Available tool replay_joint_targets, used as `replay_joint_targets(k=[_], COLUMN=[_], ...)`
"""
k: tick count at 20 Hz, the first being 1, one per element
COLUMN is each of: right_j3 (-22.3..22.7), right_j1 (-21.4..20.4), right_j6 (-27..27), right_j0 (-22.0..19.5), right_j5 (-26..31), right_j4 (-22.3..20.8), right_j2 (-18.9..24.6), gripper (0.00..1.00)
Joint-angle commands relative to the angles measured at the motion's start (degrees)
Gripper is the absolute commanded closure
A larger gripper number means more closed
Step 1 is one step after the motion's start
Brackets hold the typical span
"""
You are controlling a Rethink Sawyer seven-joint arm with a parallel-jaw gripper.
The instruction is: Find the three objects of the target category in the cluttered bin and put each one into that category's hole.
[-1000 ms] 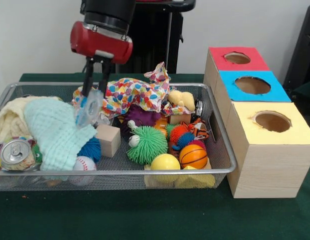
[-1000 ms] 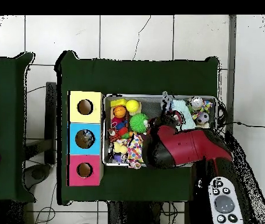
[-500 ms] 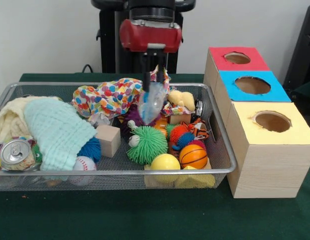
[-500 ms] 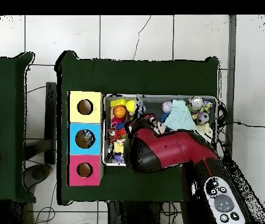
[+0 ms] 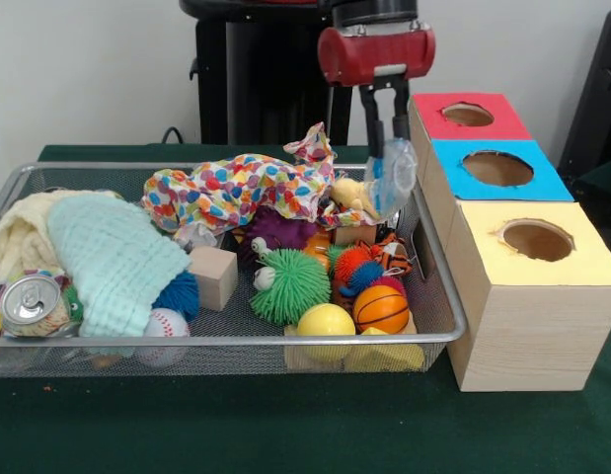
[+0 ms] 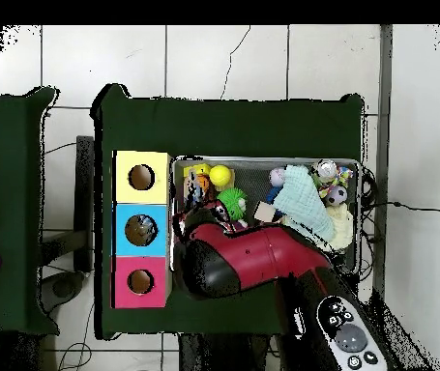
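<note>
My gripper [image 5: 384, 133] is shut on a clear wrinkly plastic bottle [image 5: 392, 178] and holds it in the air over the right end of the wire mesh bin [image 5: 236, 341], just left of the wooden box. The blue-surround hole [image 5: 497, 168] lies to the right of the bottle, in the box's middle section. In the overhead view the bottle shows past the red arm's end, over the small basketball. No other clear bottle shows in the bin.
The bin holds a silver soda can [image 5: 29, 301], a mint cloth [image 5: 113, 262], a polka-dot cloth [image 5: 236, 188], a wooden block [image 5: 214, 276], a green spiky ball [image 5: 290, 286], a yellow ball [image 5: 325, 321] and a small basketball [image 5: 381, 308]. Red-surround hole [image 5: 468, 115] and yellow-surround hole [image 5: 537, 240] flank the blue one.
The gripper has carried the bottle from the bin's left-middle across to its right end, close to the box, and a little higher.
</note>
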Motion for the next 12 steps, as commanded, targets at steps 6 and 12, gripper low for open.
replay_joint_targets(k=[6, 12], right_j3=[10.7, 13.8], right_j1=[-9.4, -13.0], right_j6=[11.8, 12.0], right_j0=[0.9, 3.4], right_j5=[2.2, 3.2], right_j4=[13.1, 18.4], right_j2=[5.5, 4.6], gripper=[1.00, 1.00])
